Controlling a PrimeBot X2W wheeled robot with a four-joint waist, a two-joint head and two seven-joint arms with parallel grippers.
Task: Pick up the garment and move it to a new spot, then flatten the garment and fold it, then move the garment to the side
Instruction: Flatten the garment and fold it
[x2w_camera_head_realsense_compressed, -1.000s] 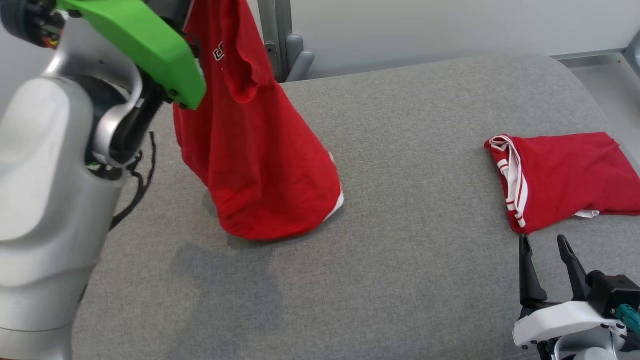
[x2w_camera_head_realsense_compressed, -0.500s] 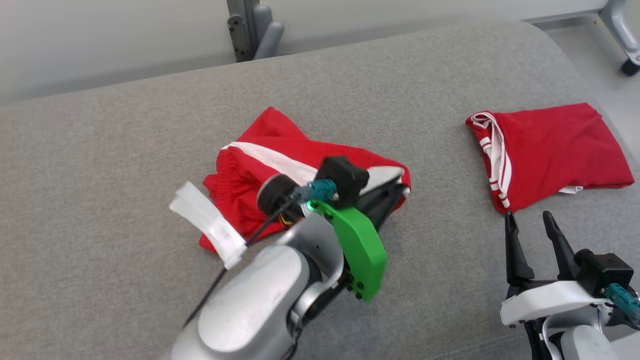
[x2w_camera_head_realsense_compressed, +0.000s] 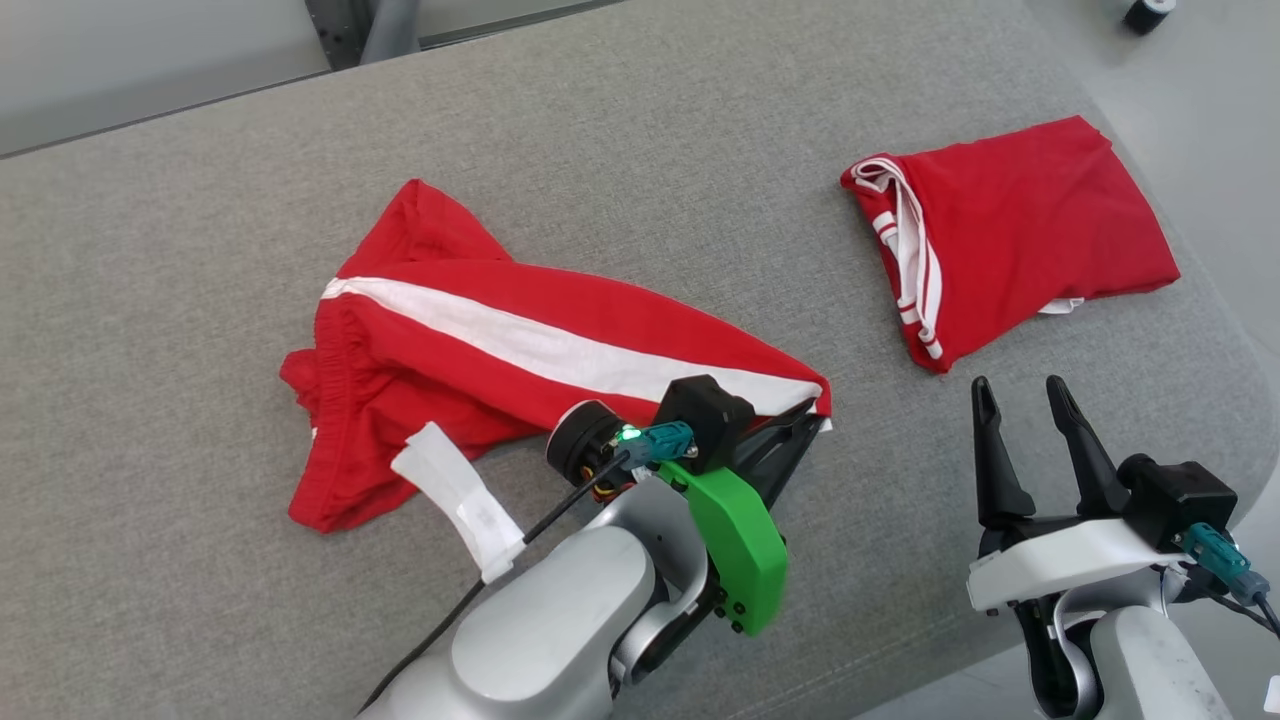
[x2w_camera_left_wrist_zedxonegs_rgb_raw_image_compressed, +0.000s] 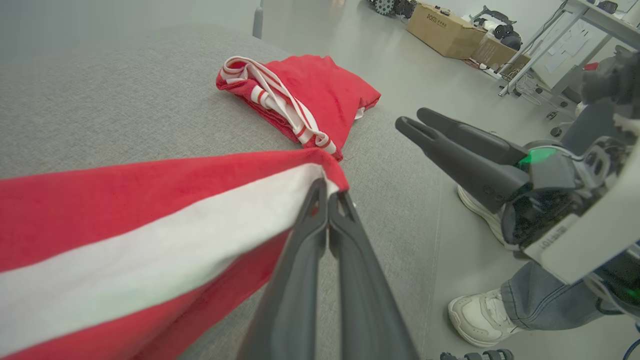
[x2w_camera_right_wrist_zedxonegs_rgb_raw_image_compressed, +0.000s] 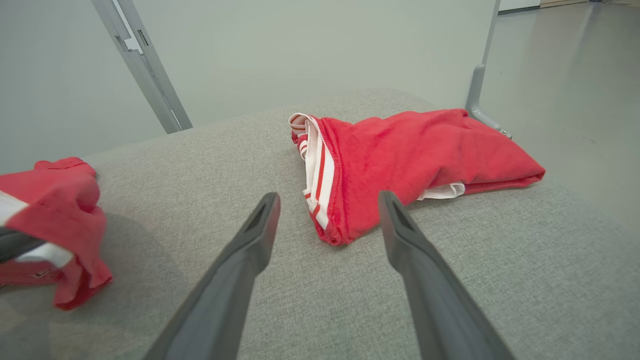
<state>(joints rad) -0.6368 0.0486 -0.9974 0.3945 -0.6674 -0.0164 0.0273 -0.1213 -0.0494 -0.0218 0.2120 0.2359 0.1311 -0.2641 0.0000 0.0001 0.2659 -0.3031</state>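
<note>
at the garment (x2w_camera_head_realsense_compressed: 500, 330) corner, left gripper (x2w_camera_head_realsense_compressed: 808, 427) clamped on it; right gripper (x2w_camera_head_realsense_compressed: 1020, 395) spread.

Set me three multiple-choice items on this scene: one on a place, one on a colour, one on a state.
1. The folded garment lies: A) on the striped garment; B) to its left, by the robot's sides; C) to its right.
2. The striped garment's wide stripe is: A) blue; B) white; C) yellow.
3. The right pincer is: A) open, holding nothing; B) shut on cloth; C) shut, empty.
Key: 1 C, it lies apart on the grey cushion, toward the right pincer. 2 B, a white band crosses the red cloth. 3 A, its jaws stand apart over bare cushion; the left pincer is shut on the striped garment's corner.
</note>
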